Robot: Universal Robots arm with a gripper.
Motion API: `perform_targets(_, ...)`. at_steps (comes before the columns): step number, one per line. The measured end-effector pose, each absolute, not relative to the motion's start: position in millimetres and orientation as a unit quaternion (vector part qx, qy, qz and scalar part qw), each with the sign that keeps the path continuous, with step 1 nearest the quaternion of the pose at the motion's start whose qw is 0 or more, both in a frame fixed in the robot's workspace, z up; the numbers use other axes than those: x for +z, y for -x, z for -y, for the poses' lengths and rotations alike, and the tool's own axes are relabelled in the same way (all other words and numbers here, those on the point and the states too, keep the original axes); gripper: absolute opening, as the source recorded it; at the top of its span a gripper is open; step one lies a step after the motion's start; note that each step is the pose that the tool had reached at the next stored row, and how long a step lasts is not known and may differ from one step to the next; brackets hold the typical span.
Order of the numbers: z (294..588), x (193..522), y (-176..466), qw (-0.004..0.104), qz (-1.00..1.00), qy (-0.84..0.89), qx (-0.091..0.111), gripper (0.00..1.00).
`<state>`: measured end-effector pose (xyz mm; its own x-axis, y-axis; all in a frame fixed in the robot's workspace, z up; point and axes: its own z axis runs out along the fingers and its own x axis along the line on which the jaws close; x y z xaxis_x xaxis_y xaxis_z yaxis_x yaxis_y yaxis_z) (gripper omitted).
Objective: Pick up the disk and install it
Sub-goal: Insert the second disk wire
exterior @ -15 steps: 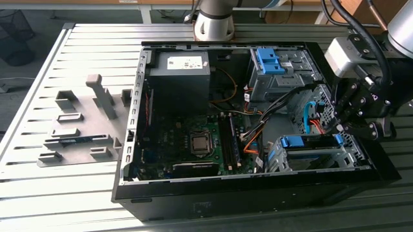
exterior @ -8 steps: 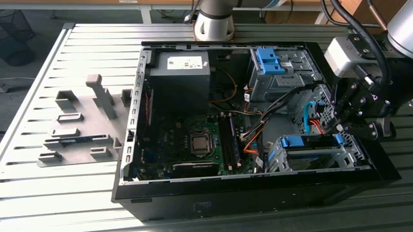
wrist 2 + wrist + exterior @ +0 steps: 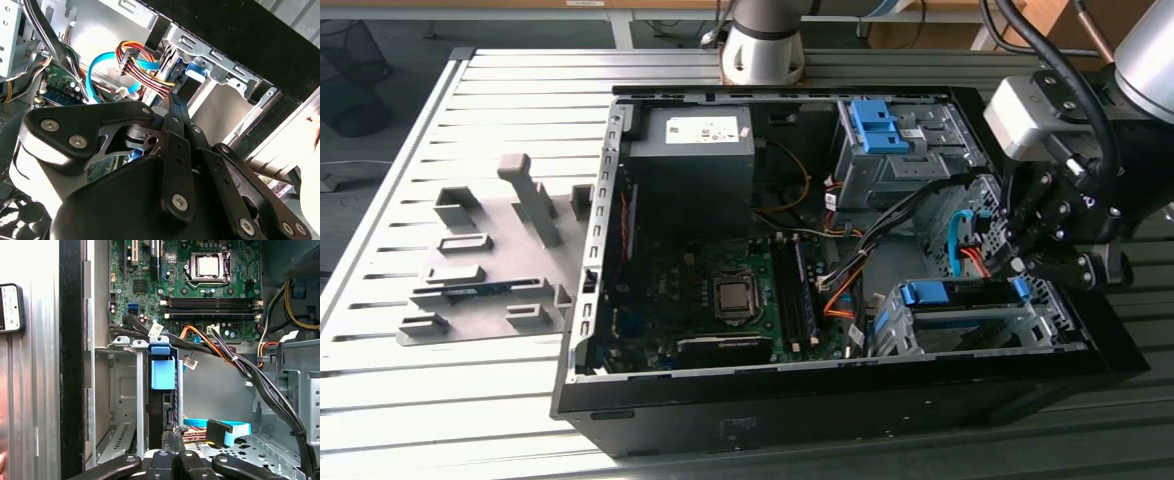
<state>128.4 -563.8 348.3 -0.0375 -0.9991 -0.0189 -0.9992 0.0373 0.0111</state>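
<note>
Exterior view shows the black gripper (image 3: 1017,262) over the right edge of the open black computer case (image 3: 854,395), fingers nearly together, just above the blue-railed black disk (image 3: 961,296) seated upright in the metal drive cage (image 3: 987,335)

Landmark: the computer case (image 3: 854,400), lying open on the slatted table (image 3: 480,100).
Fixture plate: on the table, just beside the case toward the exterior view's left (image 3: 487,270).
Arm base: on the table, behind the case's far wall (image 3: 767,50).
Power-supply box: inside the case, in its far corner (image 3: 694,170).
Motherboard: on the case floor, in front of the power-supply box (image 3: 720,290).
Drive cage: inside the case, at its near corner toward the exterior view's right (image 3: 974,325).
Disk: standing on edge in a slot of the drive cage (image 3: 165,410).
Gripper: over the case's edge toward the exterior view's right, above the drive cage (image 3: 1047,255).
Cable bundle: inside the case, between motherboard and drive cage (image 3: 854,270).
</note>
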Motion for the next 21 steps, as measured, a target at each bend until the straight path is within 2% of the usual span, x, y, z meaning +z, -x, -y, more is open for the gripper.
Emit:
perform_targets(12, 563.9, 357.4, -120.4, 0.003, -0.720, 0.694, 0.011, 0.11)
perform_targets(21, 563.2, 376.4, -113.9, 0.004, -0.721, 0.693, 0.012, 0.11)
